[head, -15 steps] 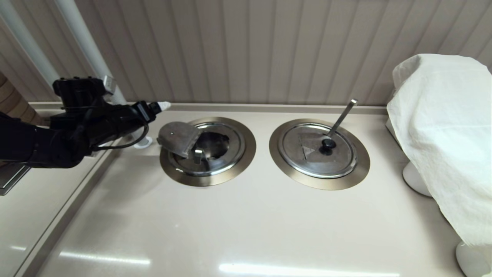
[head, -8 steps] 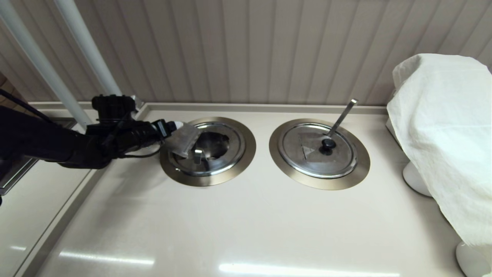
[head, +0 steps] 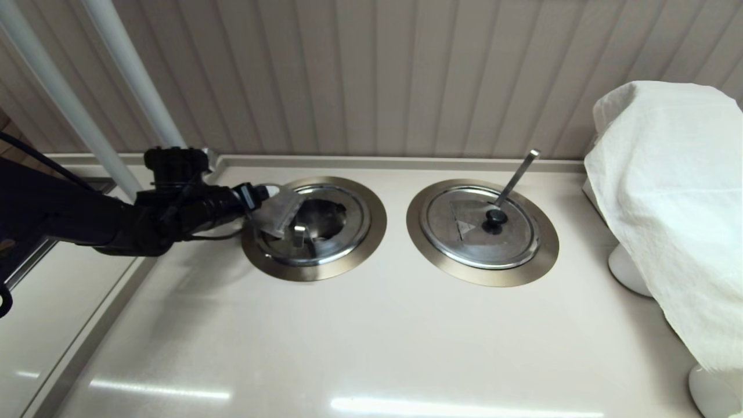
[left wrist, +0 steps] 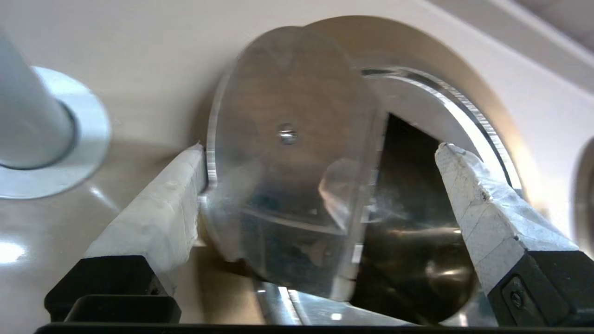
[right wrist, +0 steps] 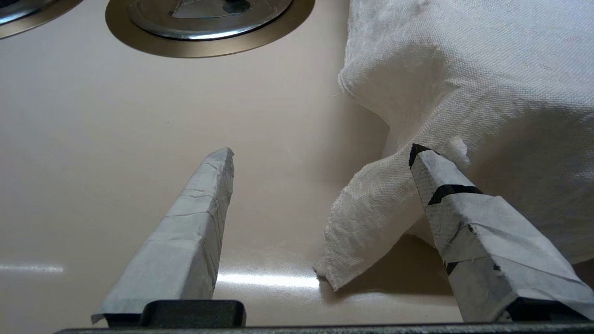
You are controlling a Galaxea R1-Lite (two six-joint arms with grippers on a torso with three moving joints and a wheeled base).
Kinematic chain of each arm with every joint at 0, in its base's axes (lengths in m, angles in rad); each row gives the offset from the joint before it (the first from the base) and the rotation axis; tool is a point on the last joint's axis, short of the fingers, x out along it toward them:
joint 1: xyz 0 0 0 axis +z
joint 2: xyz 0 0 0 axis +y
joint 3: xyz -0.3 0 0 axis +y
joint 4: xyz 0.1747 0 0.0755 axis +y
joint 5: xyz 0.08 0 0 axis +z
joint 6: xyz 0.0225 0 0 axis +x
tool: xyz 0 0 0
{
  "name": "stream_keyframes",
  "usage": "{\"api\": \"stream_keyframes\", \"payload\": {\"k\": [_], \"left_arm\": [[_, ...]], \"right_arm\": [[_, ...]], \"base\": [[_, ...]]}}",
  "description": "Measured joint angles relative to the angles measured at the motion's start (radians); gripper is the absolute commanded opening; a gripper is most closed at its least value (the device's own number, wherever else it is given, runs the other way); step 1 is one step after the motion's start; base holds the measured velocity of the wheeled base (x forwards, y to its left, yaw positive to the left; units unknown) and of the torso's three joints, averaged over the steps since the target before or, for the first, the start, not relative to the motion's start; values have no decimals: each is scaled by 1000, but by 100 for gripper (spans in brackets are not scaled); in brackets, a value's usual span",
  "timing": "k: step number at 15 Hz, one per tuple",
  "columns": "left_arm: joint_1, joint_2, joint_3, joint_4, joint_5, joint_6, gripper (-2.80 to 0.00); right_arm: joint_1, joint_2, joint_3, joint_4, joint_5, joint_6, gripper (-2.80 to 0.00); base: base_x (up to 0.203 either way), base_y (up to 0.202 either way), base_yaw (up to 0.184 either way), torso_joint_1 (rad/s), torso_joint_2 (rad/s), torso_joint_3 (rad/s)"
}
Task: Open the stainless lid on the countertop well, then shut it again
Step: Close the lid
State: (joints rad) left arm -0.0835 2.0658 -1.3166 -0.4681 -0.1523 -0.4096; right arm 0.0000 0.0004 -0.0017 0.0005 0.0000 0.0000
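1. The left gripper [left wrist: 320,153] has its fingers spread wide, straddling the raised flap of the lid [left wrist: 283,162]. One finger [left wrist: 162,208] touches the flap's edge; the other is apart from it.
2. In the head view the gripper [head: 264,194] sits at about 9 o'clock of the well [head: 348,264], with the lid [head: 278,209] tilted up over the well's 10 o'clock side and the opening exposed.
3. The step in hand looks like closing: nudge the flap toward 3 o'clock with a slow push, and let it swing on its hinge rather than drop.
4. The right gripper [right wrist: 320,153] is parked, fingers apart, beside a white cloth [right wrist: 464,83].
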Motion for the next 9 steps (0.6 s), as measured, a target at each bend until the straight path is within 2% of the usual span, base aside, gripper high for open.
{"api": "stream_keyframes", "payload": {"k": [3,9], "left_arm": [[-50,-35,-11,0,-2,-76,0],[-165,-128,23,2,-6,-114,0]], "right_arm": [[0,0,0,0,0,0,0],[0,0,0,0,0,0,0]], "base": [[0,0,0,0,0,0],[0,0,0,0,0,0]]}}
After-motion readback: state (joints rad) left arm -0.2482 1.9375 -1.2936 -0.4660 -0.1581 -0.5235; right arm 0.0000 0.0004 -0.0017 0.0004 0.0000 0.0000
